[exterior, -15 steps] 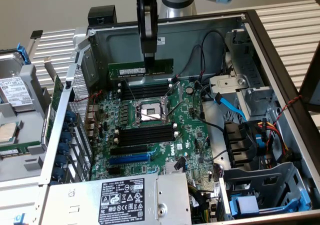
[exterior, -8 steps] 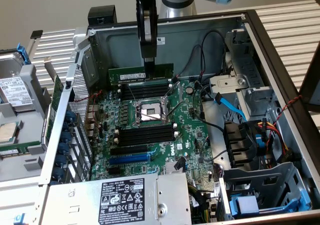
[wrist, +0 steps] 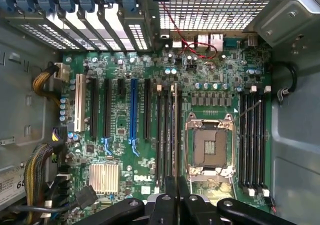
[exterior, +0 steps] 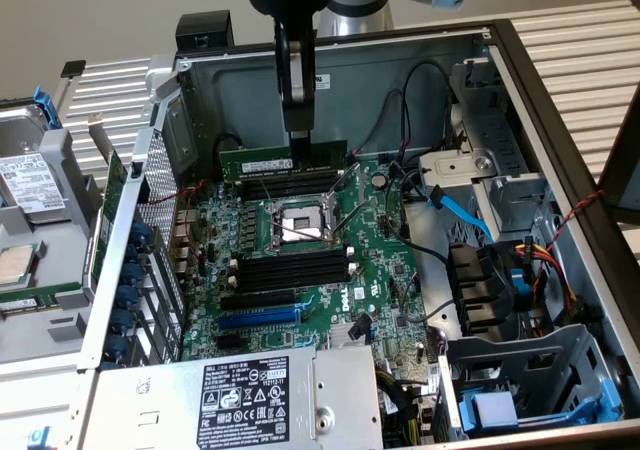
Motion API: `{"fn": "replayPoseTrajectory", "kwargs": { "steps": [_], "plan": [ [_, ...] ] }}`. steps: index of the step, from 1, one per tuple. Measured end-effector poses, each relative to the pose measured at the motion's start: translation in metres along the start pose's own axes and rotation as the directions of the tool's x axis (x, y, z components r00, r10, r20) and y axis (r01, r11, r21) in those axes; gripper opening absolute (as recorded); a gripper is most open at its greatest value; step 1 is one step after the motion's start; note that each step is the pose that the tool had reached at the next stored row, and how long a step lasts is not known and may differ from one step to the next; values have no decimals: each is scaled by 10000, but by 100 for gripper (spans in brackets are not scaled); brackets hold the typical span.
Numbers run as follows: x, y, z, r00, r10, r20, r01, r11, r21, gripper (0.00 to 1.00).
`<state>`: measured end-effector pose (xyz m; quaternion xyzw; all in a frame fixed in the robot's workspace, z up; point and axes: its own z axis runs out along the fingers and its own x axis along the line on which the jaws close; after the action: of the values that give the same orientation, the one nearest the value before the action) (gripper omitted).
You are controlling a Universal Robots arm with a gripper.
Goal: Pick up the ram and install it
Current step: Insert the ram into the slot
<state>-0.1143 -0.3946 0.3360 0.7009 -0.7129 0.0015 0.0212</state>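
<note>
End effector (exterior: pixel 297 135) clamped on the ram (exterior: pixel 255 160), pinching its top edge near the middle. Ram sits level, long edge down, held up above the black memory slots (exterior: pixel 292 183) between the CPU socket (exterior: pixel 300 222) and the card slots. From the wrist, it's edge-on, lined up along those slots. Not seated.

Ref: CPU socket (exterior: pixel 300 220), mid board (exterior: pixel 395 260). Mem slots (exterior: pixel 290 270) flank it both sides. Card slots (exterior: pixel 258 318) beyond one bank, power supply (exterior: pixel 240 390) further out same way. Drive cage (exterior: pixel 540 355) to exterior view's right of socket. Ram (exterior: pixel 250 160) in gripper (exterior: pixel 298 138), above board near socket.
</note>
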Motion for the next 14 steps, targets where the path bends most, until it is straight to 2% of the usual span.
{"fn": "replayPoseTrajectory", "kwargs": {
  "steps": [14],
  "plan": [
    [0, 0, 41, 10000, 1, -3, -1, 10000, -1, 12]
  ]
}}
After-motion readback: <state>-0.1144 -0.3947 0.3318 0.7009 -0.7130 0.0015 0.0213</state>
